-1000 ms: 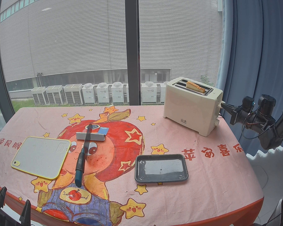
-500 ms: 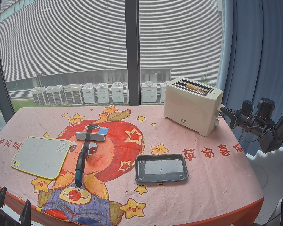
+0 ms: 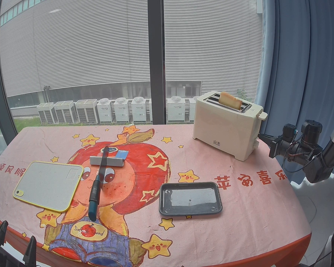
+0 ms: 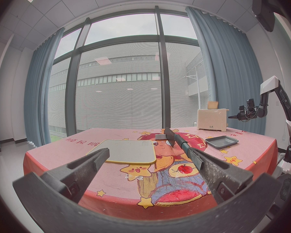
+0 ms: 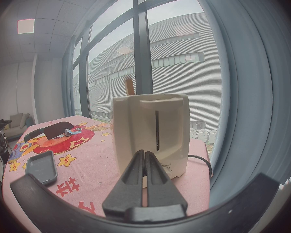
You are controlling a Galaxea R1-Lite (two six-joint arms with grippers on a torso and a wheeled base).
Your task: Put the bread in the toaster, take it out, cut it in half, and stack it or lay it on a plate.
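Note:
The bread [image 3: 230, 101] stands raised out of a slot of the cream toaster [image 3: 226, 130], whose side lever [image 3: 262, 115] is up. My right gripper [image 3: 264, 137] is shut and empty, just off the toaster's lever side and below the lever. The right wrist view has its shut tips [image 5: 144, 154] in front of the toaster [image 5: 152, 130], with the bread [image 5: 130, 86] poking above. A knife [image 3: 95, 185] leans on a white block. My left gripper [image 3: 15, 241] is open at the table's near left corner, its fingers [image 4: 87, 165] apart.
A yellow-rimmed cutting board [image 3: 48, 184] lies at the left and a black tray [image 3: 190, 198] at the middle front. The toaster's cable [image 5: 200, 160] trails behind it. Blue curtains hang at the right, beyond the table's edge.
The lever went down and the bread sank into the slot, then both sprang up. My right gripper moved down below the lever and slightly to the left.

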